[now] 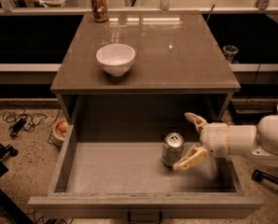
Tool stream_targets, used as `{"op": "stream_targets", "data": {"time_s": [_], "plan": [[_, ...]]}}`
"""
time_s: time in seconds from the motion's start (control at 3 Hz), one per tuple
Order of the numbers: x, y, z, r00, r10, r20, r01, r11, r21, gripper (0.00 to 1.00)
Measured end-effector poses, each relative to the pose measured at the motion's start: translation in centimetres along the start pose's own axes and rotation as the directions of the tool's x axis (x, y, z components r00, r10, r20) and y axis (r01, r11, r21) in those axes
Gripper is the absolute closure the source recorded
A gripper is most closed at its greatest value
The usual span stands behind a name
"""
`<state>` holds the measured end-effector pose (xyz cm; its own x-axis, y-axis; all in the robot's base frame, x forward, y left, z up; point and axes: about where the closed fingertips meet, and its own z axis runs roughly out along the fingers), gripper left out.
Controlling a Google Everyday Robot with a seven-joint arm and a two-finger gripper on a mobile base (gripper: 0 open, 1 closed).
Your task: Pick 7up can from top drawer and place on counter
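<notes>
The 7up can (pixel 171 149) stands upright on the pale floor of the open top drawer (pixel 111 178), right of its middle. My gripper (pixel 188 141) reaches in from the right, inside the drawer, with its fingers spread open. The near fingertip (pixel 180 166) is beside the can's base and the far fingertip (pixel 191 117) is behind and to the right of the can. The can is not gripped. The counter (pixel 176 64) lies above and behind the drawer.
A white bowl (pixel 115 59) sits on the counter's left front. A brown-orange can (pixel 99 6) stands at the counter's back left corner. The drawer front has a small dark handle (pixel 144 217). Cables (pixel 22 121) lie on the floor at the left.
</notes>
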<state>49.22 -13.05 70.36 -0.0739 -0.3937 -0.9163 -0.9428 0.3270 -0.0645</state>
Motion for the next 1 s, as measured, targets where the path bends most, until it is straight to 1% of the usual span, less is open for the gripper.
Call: {"op": "stream_targets", "data": {"time_s": [0.33,0.67,1.0], "plan": [[1.0,0.2,1.9,1.0,-0.006,-0.003,0.006,0.9994,-0.034,0.07],[2.1,0.5,3.5,0.999,-0.023,-0.024,0.022,0.9983,-0.054,0.32],[2.7,0.7,4.2,0.999,-0.031,-0.038,0.029,0.9979,-0.057,0.55]]}}
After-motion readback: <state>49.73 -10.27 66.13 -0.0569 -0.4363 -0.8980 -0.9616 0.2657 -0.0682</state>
